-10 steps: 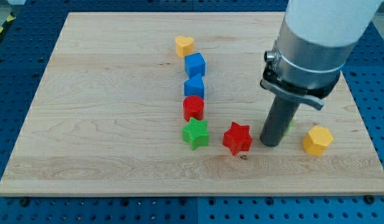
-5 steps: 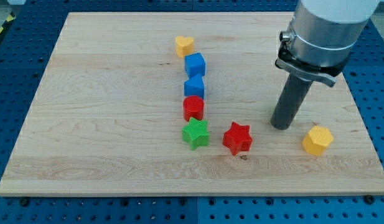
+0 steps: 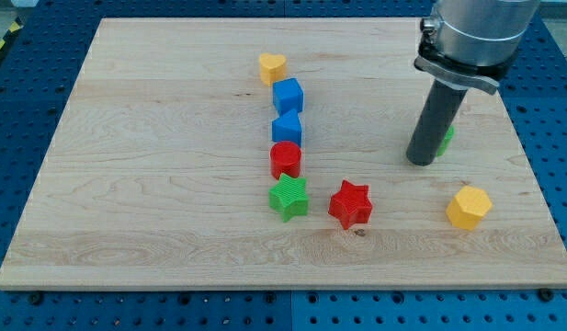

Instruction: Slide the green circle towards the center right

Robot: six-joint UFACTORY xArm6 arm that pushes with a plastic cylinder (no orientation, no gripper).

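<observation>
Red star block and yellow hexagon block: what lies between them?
Camera view: only bare wooden board between red star block and yellow hexagon block; my tip sits farther back than that stretch.

The board [image 3: 173,138] is pale wood. On it are a yellow heart [image 3: 272,67], two blue blocks [image 3: 287,96] [image 3: 287,128], a red cylinder [image 3: 285,159], a green star [image 3: 289,198], a red star [image 3: 350,204], a yellow hexagon [image 3: 469,206] and a green circle [image 3: 445,140].
</observation>
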